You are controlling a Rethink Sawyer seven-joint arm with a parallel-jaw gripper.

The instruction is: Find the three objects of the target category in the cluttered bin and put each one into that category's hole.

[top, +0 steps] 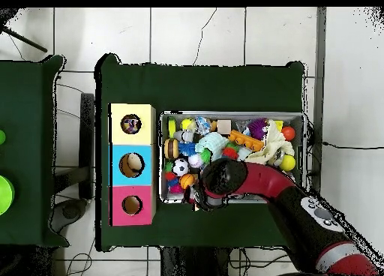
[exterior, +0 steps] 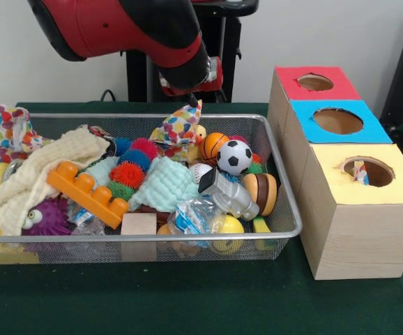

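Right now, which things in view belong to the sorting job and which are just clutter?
Likely job: wire bin, yellow box, patterned scrap in its hole, patterned cloth at back rim, patterned cloth in front view's left corner.
Just clutter: soccer ball, orange brick, wooden block, burger toy.

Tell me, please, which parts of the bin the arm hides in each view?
Front view: the arm hangs above the bin's far edge, hiding little, a patterned cloth just under it. Overhead view: the arm covers the bin's robot-side rim and the toys beneath.
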